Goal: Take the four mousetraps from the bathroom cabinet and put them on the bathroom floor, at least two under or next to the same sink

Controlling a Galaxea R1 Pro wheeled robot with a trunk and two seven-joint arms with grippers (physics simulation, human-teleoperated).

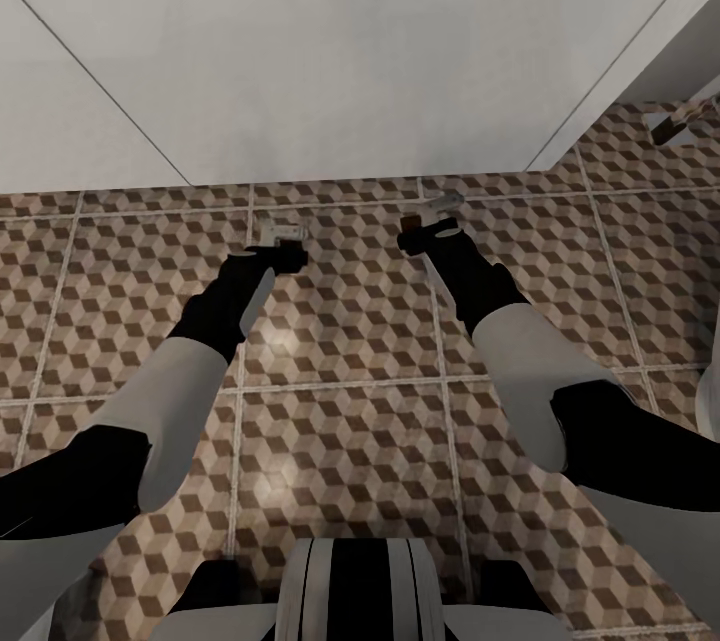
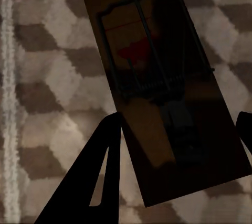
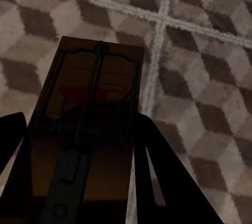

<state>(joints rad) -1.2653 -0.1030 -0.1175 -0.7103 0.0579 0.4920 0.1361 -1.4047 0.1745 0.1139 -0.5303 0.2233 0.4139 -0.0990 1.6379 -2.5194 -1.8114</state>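
Both arms reach forward over the bathroom floor [image 1: 350, 341], each holding one mousetrap. In the left wrist view a mousetrap [image 2: 157, 87], a shadowed wooden board with wire parts and a red spot, sits between the dark fingers [image 2: 100, 171] of my left gripper [image 2: 173, 150]. In the head view this gripper [image 1: 283, 239] hangs above the tiles close to the white surface. My right gripper [image 3: 84, 156] is shut on a second mousetrap [image 3: 89, 119], and in the head view that mousetrap [image 1: 443, 205] sticks out past the gripper [image 1: 425, 226]. The basin of the sink is out of view.
A broad white surface [image 1: 350, 51] with slanted edges rises just beyond the grippers. A small pale object [image 1: 668, 126] lies on the tiles at the far right, too small to identify. A white rounded edge [image 1: 712, 371] shows at the right border. My base [image 1: 350, 591] is at the bottom.
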